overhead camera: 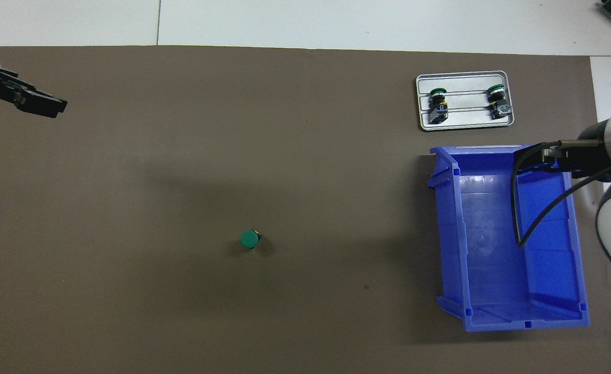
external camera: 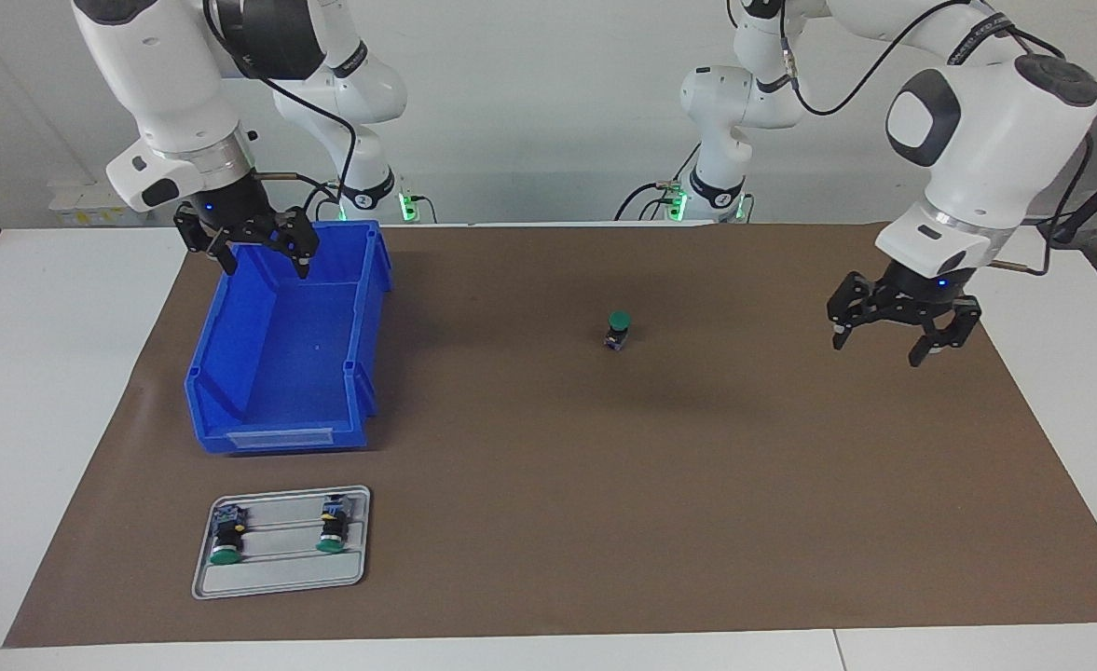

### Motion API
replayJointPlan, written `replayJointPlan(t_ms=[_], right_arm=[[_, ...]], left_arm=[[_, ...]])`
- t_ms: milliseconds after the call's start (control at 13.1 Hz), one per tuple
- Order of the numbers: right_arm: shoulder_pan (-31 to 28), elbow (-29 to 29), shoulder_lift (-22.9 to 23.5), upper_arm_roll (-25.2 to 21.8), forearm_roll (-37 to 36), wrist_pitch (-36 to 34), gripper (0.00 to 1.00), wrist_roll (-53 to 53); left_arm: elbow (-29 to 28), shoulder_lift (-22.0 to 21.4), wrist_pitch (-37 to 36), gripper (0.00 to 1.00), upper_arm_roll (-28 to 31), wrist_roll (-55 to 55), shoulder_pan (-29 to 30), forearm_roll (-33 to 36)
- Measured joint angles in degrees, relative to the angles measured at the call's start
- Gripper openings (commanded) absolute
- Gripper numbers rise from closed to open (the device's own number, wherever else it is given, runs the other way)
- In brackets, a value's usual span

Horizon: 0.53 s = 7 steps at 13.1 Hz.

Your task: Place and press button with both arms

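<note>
One button (external camera: 617, 329) (overhead camera: 249, 239) stands upright on the brown mat near the middle of the table, green cap up, with nothing touching it. My left gripper (external camera: 877, 347) (overhead camera: 45, 104) hangs open and empty over the mat toward the left arm's end, well apart from the button. Over the far end of a blue bin (external camera: 278, 436) (overhead camera: 448, 234) my right gripper (external camera: 267, 266) (overhead camera: 531, 157) is also open and holds nothing.
A grey tray (external camera: 278, 578) (overhead camera: 466, 118) lies farther from the robots than the bin, at the right arm's end. Two more green-capped buttons (external camera: 226, 540) (external camera: 332, 529) lie on their sides in it. The bin looks empty. White table borders the mat (external camera: 604, 485).
</note>
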Motion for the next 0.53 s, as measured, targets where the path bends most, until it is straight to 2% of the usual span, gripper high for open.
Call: replayJointPlan(t_ms=[76,229,305,382,458,534], right_arm=[[0.0,0.0,0.0,0.0,0.0,0.0,1.0,0.0],[0.0,0.0,0.0,0.0,0.0,0.0,1.0,0.0],[0.0,0.0,0.0,0.0,0.0,0.0,1.0,0.0],[0.0,0.0,0.0,0.0,0.0,0.0,1.0,0.0],[0.0,0.0,0.0,0.0,0.0,0.0,1.0,0.0],[0.0,0.0,0.0,0.0,0.0,0.0,1.0,0.0]], left_arm=[[-2.2,-1.0,0.1,0.83,0.0,-4.4,-2.4,0.1],[-7.0,-3.5,0.1,0.53,-0.1,-11.2,-7.3,0.3],[-9.8,-4.8,0.1,0.33,-0.1,-14.7,-9.7,0.4],[-12.6,-5.9,0.1,0.2,-0.1,-18.6,-12.0,0.4],[-14.9,-6.5,0.4,0.14,-0.1,-22.1,-14.1,0.4],[-17.0,-6.9,1.5,0.12,-0.1,-24.5,-16.1,0.5]])
